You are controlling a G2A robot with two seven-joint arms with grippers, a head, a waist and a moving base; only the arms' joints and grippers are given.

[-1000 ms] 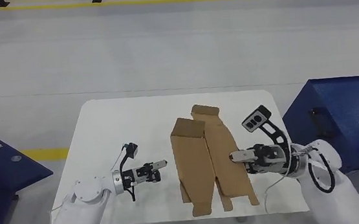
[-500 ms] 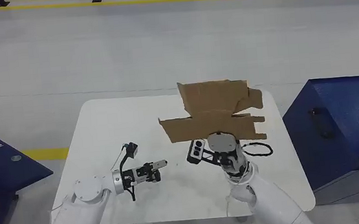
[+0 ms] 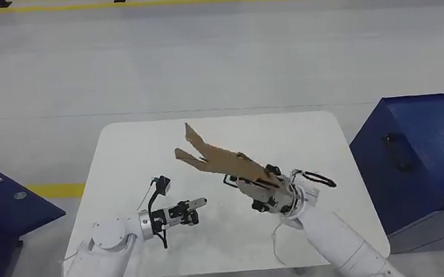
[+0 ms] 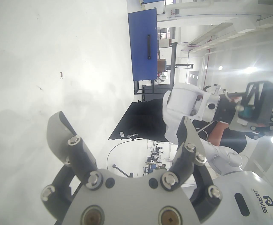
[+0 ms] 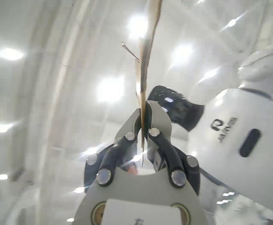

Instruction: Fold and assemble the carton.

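Right pincer [image 5: 143, 114] tight on carton [image 3: 223, 163] edge, aloft

The carton [image 3: 220, 163] is off the table [image 3: 129, 171], over its middle. Its near-right end is pinched in the right gripper [image 5: 143, 110] and the rest slants away toward the far left. The left gripper [image 3: 200, 203] sits over the near-left part of the table — left of the carton and apart from it, with nothing between its fingers. On the floor, a cabinet [image 3: 425, 159] stands just right of the table — another unit [image 3: 4, 212] lies off its left side.
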